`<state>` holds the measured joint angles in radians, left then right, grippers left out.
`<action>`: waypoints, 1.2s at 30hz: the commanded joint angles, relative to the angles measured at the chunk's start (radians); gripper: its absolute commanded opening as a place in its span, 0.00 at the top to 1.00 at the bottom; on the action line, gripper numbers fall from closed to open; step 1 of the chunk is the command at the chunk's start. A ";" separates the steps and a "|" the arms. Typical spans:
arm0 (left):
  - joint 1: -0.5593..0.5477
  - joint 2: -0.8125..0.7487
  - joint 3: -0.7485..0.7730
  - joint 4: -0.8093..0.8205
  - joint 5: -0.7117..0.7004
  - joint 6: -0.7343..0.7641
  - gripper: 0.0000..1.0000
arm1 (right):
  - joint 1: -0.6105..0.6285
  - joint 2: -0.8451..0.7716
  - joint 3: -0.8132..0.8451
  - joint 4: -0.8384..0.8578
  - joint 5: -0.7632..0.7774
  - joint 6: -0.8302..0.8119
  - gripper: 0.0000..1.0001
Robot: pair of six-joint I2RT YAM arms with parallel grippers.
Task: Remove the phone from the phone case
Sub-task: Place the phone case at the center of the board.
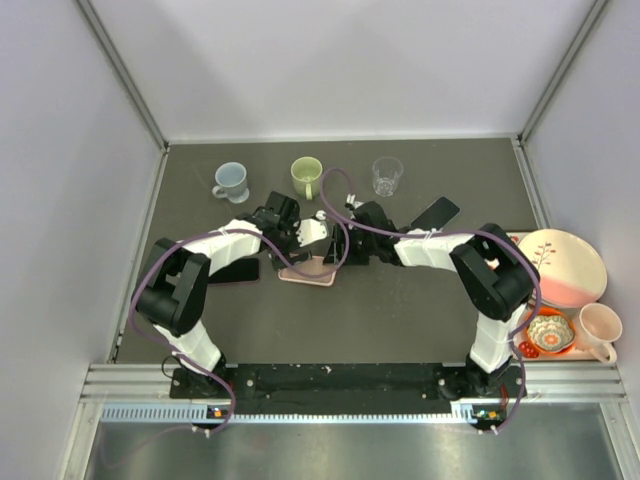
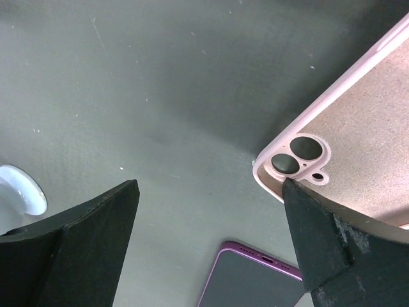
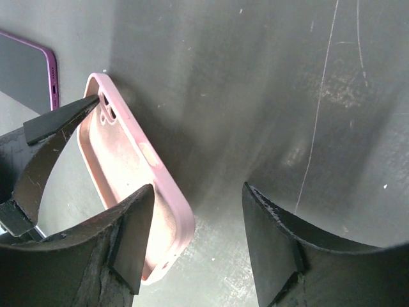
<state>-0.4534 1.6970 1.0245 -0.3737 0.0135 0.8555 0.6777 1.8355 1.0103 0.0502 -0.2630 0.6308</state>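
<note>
The pink phone case (image 1: 307, 275) lies empty on the dark table between my two grippers, its inside facing up. The purple-edged phone (image 1: 238, 271) lies flat to its left, out of the case. In the left wrist view my left gripper (image 2: 211, 185) is open, its right finger (image 2: 319, 243) at the camera-hole corner of the case (image 2: 358, 166), the phone (image 2: 255, 281) below. In the right wrist view my right gripper (image 3: 198, 188) is open, its left finger (image 3: 121, 236) in front of the case (image 3: 137, 185). In the top view the left gripper (image 1: 300, 236) and right gripper (image 1: 345, 246) nearly meet.
A blue mug (image 1: 231, 181), a green mug (image 1: 306, 176) and a clear glass (image 1: 387, 175) stand along the back. A second dark phone (image 1: 434, 213) lies behind the right arm. Plates, a bowl and a pink cup (image 1: 600, 328) sit at the right edge.
</note>
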 commanded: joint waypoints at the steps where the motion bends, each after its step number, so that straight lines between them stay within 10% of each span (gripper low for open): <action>1: 0.018 0.010 -0.023 0.001 -0.099 0.008 0.01 | -0.007 -0.033 0.024 0.011 -0.004 -0.016 0.46; 13: 0.016 0.003 -0.024 -0.004 -0.083 -0.006 0.01 | -0.007 -0.028 0.011 0.099 -0.140 0.009 0.88; 36: 0.013 0.001 -0.010 -0.008 -0.076 -0.039 0.01 | -0.058 0.067 0.123 0.042 -0.125 -0.197 0.87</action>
<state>-0.4522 1.6970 1.0245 -0.3695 -0.0231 0.8165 0.6434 1.8690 1.0794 0.0776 -0.4046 0.4694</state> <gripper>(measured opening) 0.990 0.153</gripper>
